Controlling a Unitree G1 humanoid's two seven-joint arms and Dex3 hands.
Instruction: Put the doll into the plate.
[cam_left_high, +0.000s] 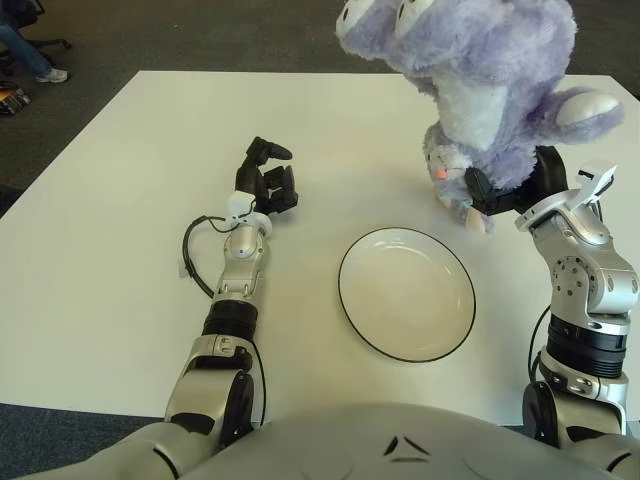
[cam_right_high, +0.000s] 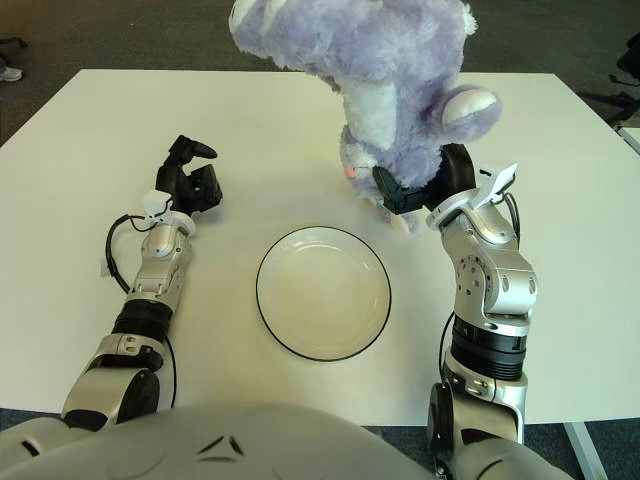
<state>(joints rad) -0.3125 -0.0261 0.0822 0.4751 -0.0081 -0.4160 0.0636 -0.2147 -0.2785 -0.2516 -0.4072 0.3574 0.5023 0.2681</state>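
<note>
While my right hand (cam_left_high: 512, 190) clamps the doll (cam_left_high: 470, 80) low, it rises above my fingers | plate (cam_left_high: 407, 293) below-left, so carry clears rim | left hand (cam_left_high: 268, 185) curled beside plate

Right hand (cam_left_high: 512, 190) is raised on the right side, black fingers clamped around the head of a purple plush doll (cam_left_high: 480, 80) held upside down in the air, its feet toward the top left and cut by the top edge. White plate (cam_left_high: 400, 345) with a dark rim sits empty on the white table (cam_left_high: 120, 200), below and left of the doll, not touching it. Left hand (cam_left_high: 266, 182) shows left of the plate with fingers curled, holding nothing, a black cable (cam_left_high: 195, 255) looping beside its forearm.
</note>
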